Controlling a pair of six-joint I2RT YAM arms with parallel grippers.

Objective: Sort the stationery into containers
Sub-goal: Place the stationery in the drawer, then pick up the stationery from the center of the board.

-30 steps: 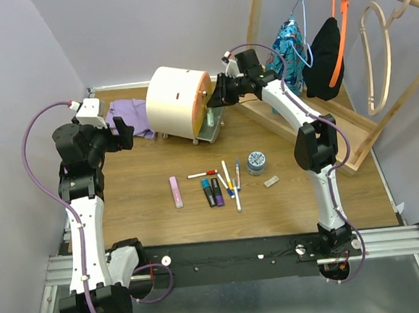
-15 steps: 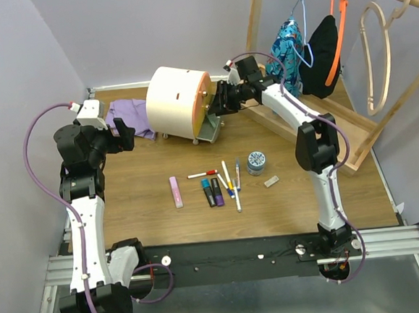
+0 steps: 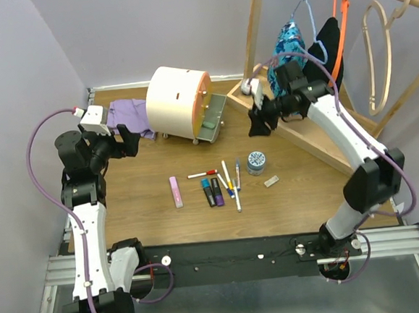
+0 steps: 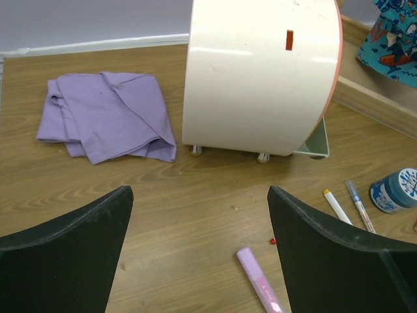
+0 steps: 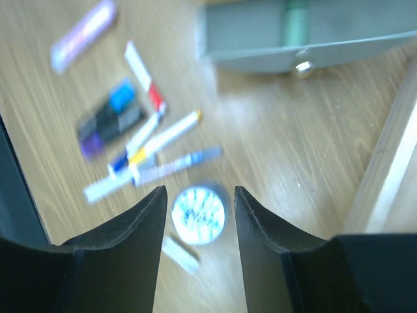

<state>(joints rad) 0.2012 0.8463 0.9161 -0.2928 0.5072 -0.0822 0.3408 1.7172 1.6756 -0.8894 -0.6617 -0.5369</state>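
Observation:
The cream round-topped chest (image 3: 178,101) has its lower drawer (image 3: 212,118) pulled open, and a green item (image 5: 296,19) lies inside. On the table in front lie a pink bar (image 3: 176,192), two stubby markers (image 3: 212,192), several thin pens (image 3: 229,177), a round tin (image 3: 256,161) and a small pale piece (image 3: 271,181). My right gripper (image 3: 259,123) hangs partly open and empty above the tin (image 5: 199,215), right of the drawer. My left gripper (image 3: 124,138) is wide open left of the chest, above bare wood, with the pink bar (image 4: 259,287) near its right finger.
A folded purple cloth (image 3: 130,115) lies left of the chest. A wooden clothes rack with a flat base (image 3: 317,137) stands at the back right, hung with garments and hangers, close behind my right arm.
My right gripper has drawn back from the chest's drawer, moved right and toward the tin, and its jaws have partly opened. The drawer now stands open. The left arm has barely shifted.

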